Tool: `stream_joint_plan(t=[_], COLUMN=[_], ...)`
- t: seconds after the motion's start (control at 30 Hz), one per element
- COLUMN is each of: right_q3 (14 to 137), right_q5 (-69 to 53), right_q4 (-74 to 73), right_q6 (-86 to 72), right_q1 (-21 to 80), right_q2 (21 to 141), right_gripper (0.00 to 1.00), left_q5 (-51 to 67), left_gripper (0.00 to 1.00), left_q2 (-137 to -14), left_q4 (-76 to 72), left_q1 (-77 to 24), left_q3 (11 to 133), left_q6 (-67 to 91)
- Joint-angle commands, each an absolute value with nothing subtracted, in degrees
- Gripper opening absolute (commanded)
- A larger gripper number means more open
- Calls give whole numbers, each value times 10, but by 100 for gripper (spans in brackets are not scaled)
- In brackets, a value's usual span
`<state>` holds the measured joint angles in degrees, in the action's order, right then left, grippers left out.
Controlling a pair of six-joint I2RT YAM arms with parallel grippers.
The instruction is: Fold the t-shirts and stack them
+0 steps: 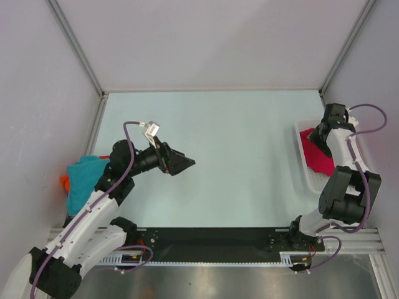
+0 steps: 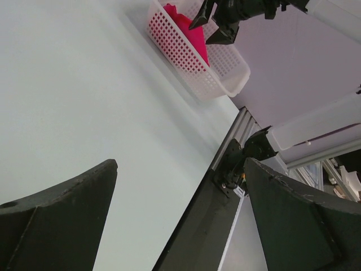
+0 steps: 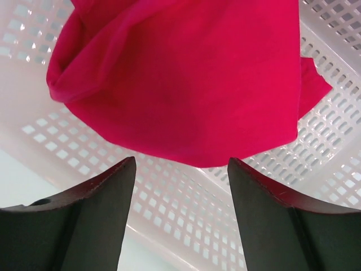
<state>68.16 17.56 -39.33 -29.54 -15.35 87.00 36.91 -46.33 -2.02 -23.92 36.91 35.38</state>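
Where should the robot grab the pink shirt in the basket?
I'd pinch the puffy fold on top of the shirt, coming straight down from above. It lies crumpled inside the basket, whose walls block the sides; the open right gripper is above it.

Crimson-pink t-shirt (image 3: 180, 79) crumpled in the mesh basket (image 3: 338, 141); teal t-shirt (image 1: 82, 179) against orange t-shirt (image 1: 64, 182), far left.

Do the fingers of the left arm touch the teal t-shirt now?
Apart. The top view shows the left gripper over bare table, well clear of the teal t-shirt at the left edge.
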Motion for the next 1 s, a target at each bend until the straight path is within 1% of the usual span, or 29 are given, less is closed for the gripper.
stream_joint_plan(t=[0.0,0.2,0.53,0.57,0.63,0.67,0.83,0.97], right_q3=[709,719,737,737,737,738,737,742], right_q5=[206,206,192,187,171,166,127,155], right_q4=[-374,-354,-318,-315,-303,-301,-288,-281], right_q6=[-323,-331,-322,-319,-311,-310,-301,-284], right_q1=[-158,-163,-176,-178,-179,-179,-177,-156], right_q2=[889,928,1011,1016,1029,1033,1021,960], right_gripper=[72,72,70,52,21,0,0,0], left_q5=[407,440,443,442,442,445,447,453], left_gripper=[100,100,99,100,100,100,100,100], left_q2=[-459,-476,-509,-511,-519,-522,-541,-552], left_q4=[-4,17,29,29,27,26,25,16], left_q1=[-229,-216,-204,-204,-202,-201,-200,-199], left_q3=[403,421,453,454,456,457,464,463], left_q6=[319,316,308,308,309,309,309,309])
